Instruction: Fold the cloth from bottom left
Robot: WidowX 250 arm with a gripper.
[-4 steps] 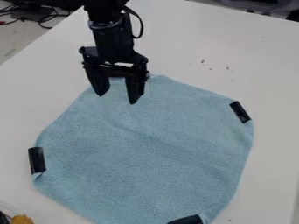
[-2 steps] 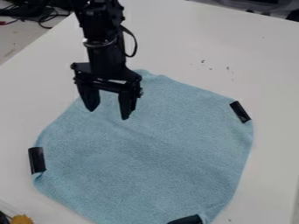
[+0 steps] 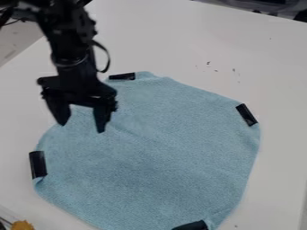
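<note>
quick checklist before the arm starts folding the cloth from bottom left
1. Fingers apart: ok
2. Nothing held between them: ok
3. Gripper at the cloth's lower-left edge: not ok, it hangs over the upper-left part
4. Cloth spread out unfolded: ok, slight ripples
5. Black strip at the cloth's left edge: ok, in place
6. Fingers touching cloth: cannot tell

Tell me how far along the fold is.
Done: no fold made; the cloth lies spread out, with black strips at its edge, including one at left and one at bottom.
In hand: nothing; the tool is open over the cloth's upper left part.
Left: likely the whole fold: grip the lower left edge, carry it across, let go.
</note>
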